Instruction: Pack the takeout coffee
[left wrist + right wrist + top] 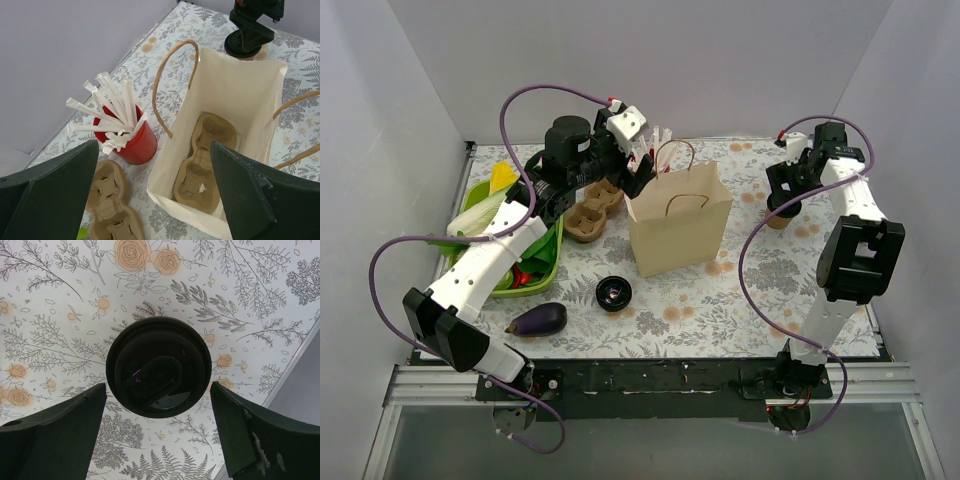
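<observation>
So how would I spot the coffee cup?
Find the brown paper bag standing mid-table, then look right toward the far corner. Under the right arm's open fingers stands the coffee cup: tan paper with a black lid, unlike the red cup of straws beyond the bag's other side.

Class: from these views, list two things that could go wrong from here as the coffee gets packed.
1. The right gripper straddles the tan kraft paper cup with black lid, jaws open; a hard squeeze might crush it or pop the lid.
2. The brown paper bag has looped handles standing at its mouth; the cup could snag there and tip.
</observation>
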